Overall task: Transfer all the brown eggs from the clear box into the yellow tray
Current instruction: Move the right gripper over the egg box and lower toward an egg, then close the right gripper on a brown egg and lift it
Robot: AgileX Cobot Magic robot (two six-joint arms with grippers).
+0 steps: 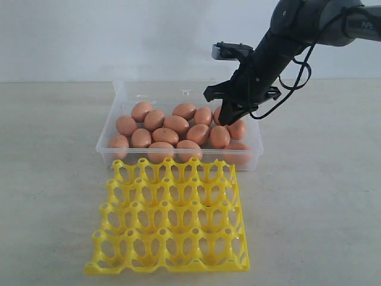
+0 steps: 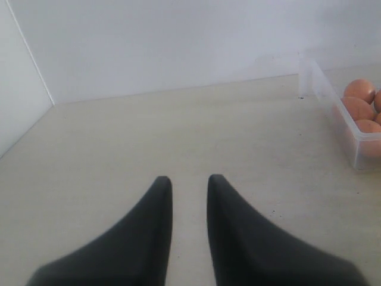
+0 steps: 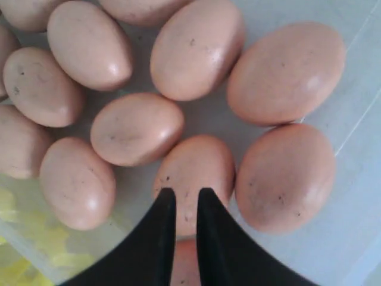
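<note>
Several brown eggs (image 1: 177,124) lie packed in the clear box (image 1: 106,132) at the back. In front of it the yellow tray (image 1: 168,210) has every cup bare. My right gripper (image 1: 229,117) hangs over the box's right side, fingers pointing down. In the right wrist view the right gripper (image 3: 186,192) has its jaws nearly together just above one brown egg (image 3: 196,162), holding nothing. Over bare table left of the box, the left gripper (image 2: 189,179) is open and empty. It does not show in the exterior view.
The beige table (image 1: 321,196) spreads around box and tray, with a white wall (image 1: 119,36) behind. In the left wrist view the clear box's corner (image 2: 351,138) with a few eggs (image 2: 359,90) sits at the far side.
</note>
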